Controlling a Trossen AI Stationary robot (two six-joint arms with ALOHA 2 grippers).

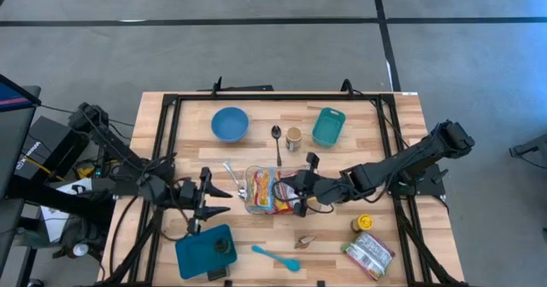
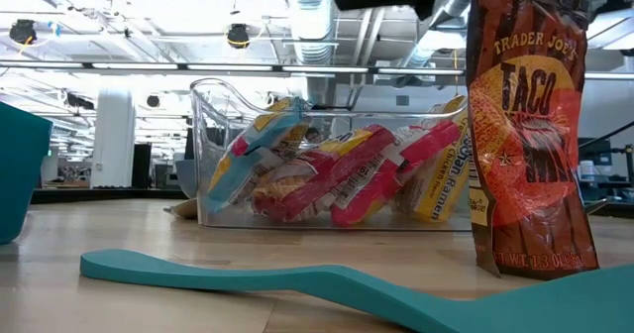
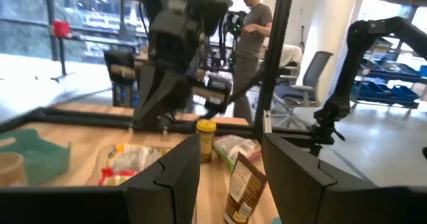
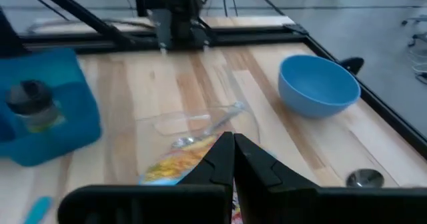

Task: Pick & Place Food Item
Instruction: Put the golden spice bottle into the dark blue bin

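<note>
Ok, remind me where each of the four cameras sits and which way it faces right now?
High view: overhead, straight down on the wooden table; both arms show, the right gripper at the clear plastic bin of snack packets.
Low view: tabletop level, across the flat teal spatula to the same bin; only a dark arm part overhead.
Left wrist view: between the left gripper fingers, towards the right arm.
Right wrist view: over closed fingers, towards the round blue bowl.

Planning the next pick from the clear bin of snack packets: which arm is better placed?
The right: its tool sits at the clear bin, fingers together. The left tool waits beside it, open.
</note>
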